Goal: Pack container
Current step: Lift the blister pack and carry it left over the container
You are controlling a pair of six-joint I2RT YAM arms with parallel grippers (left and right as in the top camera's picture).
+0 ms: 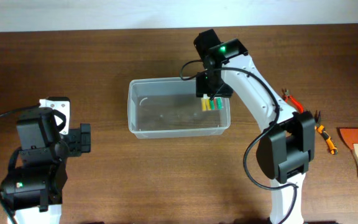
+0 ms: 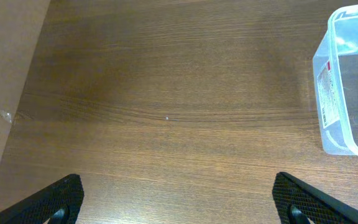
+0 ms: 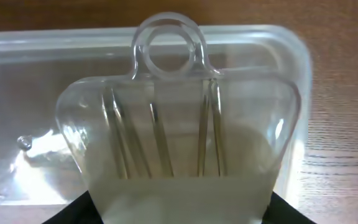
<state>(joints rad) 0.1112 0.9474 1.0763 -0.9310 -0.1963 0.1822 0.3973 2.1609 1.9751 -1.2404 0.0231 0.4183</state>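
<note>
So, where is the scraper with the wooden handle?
In the overhead view the scraper lies on the table at the far right edge, just right of the orange-handled pliers, well away from the container.

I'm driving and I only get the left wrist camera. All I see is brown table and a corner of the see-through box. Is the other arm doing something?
Observer: Yes. The right gripper holds a clear pouch over the container, at the end on its own side.
Operator: What's in the pouch?
Observer: Thin metal shafts show through it in the right wrist view. The overhead view shows yellow and green handles.
Operator: Is there other stuff lying around?
Observer: Red-handled pliers and a wooden-handled scraper lie on the table beyond the right arm.
</note>
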